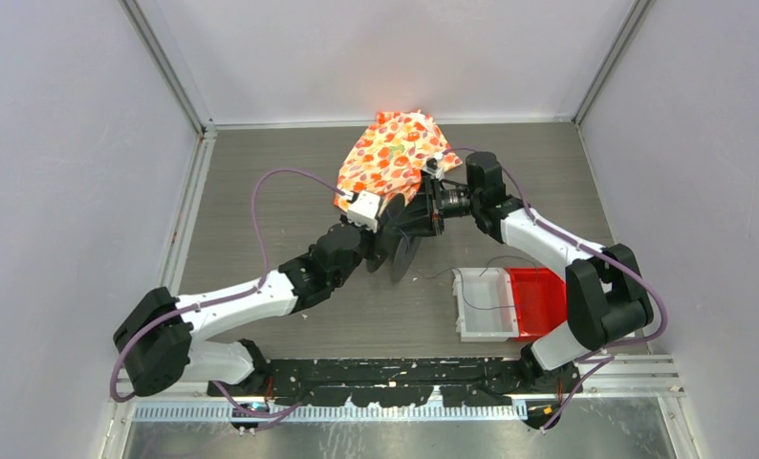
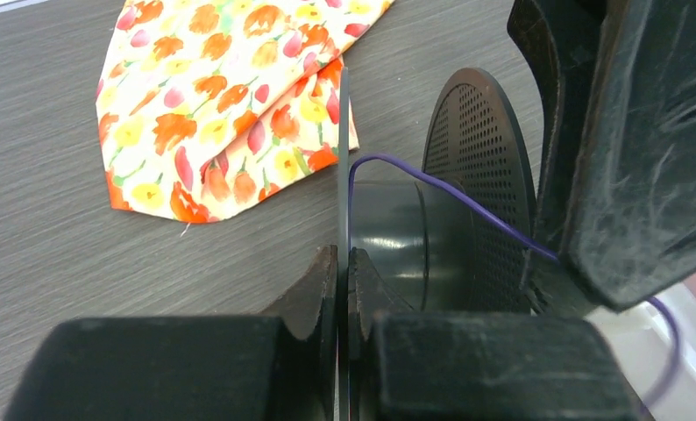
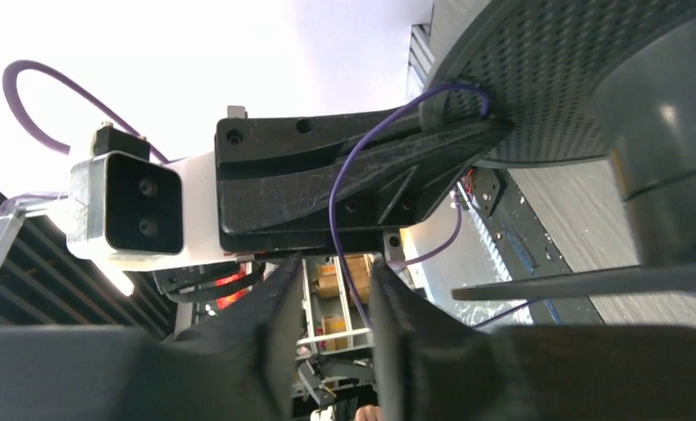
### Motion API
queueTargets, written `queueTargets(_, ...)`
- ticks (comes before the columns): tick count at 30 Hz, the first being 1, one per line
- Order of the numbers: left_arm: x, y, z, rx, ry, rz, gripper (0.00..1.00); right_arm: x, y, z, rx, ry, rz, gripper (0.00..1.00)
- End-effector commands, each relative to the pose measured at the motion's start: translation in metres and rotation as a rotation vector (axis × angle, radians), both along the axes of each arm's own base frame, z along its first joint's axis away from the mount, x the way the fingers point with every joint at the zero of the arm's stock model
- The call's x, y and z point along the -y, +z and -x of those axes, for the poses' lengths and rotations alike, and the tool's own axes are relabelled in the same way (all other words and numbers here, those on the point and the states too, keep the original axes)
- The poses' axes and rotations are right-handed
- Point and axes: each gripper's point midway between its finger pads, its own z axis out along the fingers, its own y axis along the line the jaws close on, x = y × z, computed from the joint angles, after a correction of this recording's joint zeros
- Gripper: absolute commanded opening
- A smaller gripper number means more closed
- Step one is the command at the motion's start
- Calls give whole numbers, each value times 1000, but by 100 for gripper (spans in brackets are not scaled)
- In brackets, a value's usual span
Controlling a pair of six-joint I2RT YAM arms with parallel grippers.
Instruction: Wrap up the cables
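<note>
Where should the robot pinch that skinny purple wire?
Pinch the wire on its free stretch just off the spool, with the right gripper coming crosswise so a finger sits each side; there it runs single and clear of the flange.

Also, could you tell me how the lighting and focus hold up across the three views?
Top external: even light, sharp, though the patterned cloth looks overbright. Left wrist: cloth and spool sharp, the left gripper close up and soft. Right wrist: background blown out white, the right gripper dark and blurred.

orange floral cloth (image 1: 395, 153) far back on the grey table (image 1: 261, 229); white bin (image 1: 486, 335) touching red bin (image 1: 538, 292)
</note>
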Motion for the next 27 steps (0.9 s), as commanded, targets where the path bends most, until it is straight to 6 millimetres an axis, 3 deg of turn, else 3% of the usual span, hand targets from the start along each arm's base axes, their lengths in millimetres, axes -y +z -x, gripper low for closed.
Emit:
queueTargets(1, -7, 49, 4, 66, 4, 64, 0, 5, 21, 5, 83, -18, 0, 45)
queueTargets(7, -38, 84, 20, 87, -8, -2, 0, 20, 38, 25, 202, -26, 106, 64)
queueTargets(13, -83, 115, 41, 35, -10, -72, 0, 51, 33, 42, 365, -62, 338, 78)
queueTargets(18, -118, 159, 61, -10, 21, -80, 0, 90, 7, 11, 639, -297, 573, 82)
queueTargets(19, -125, 168, 64, -23, 47, -73, 0, 98, -9, 5, 680, -347, 603, 82)
queueTargets(23, -152, 201, 74, -107, 168, -59, 0, 118, -23, -16, 889, -531, 635, 89)
queueTargets(27, -150, 214, 83, -188, 142, -85, 0, 120, -28, -21, 1006, -525, 672, 90)
